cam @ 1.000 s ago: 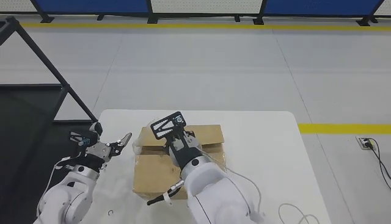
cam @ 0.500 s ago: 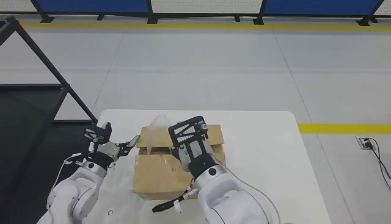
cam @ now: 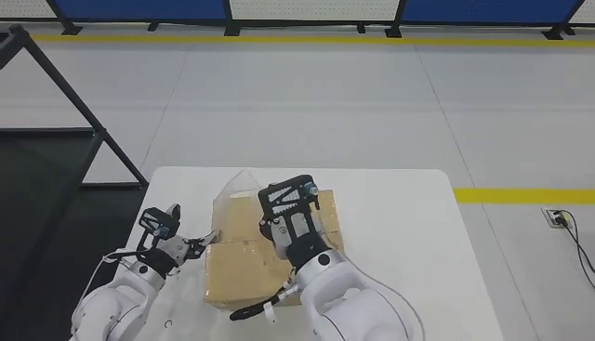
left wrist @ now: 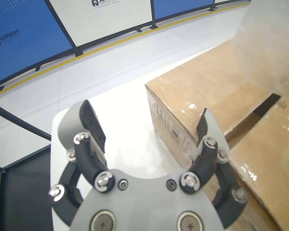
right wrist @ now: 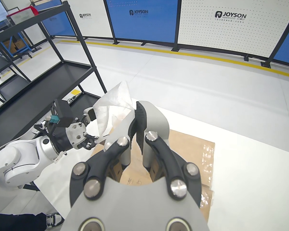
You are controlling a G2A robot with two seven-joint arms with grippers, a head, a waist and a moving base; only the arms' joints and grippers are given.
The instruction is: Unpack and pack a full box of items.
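Here the right gripper point(right wrist: 134, 121), clamped on a crumpled translucent white plastic sheet point(right wrist: 113, 104), holds it above the brown cardboard box point(cam: 244, 253), whose left edge the empty, wide-spread left gripper point(left wrist: 147, 116) sits just beside.

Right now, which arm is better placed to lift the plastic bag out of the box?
Right. The right tool is shut on the plastic bag above the box, so it likely just lifts. The left tool is open and empty at the box's side.

The cardboard box point(left wrist: 207, 85) hides its contents, and the translucent bag point(left wrist: 267, 37) is cut off at the edge.
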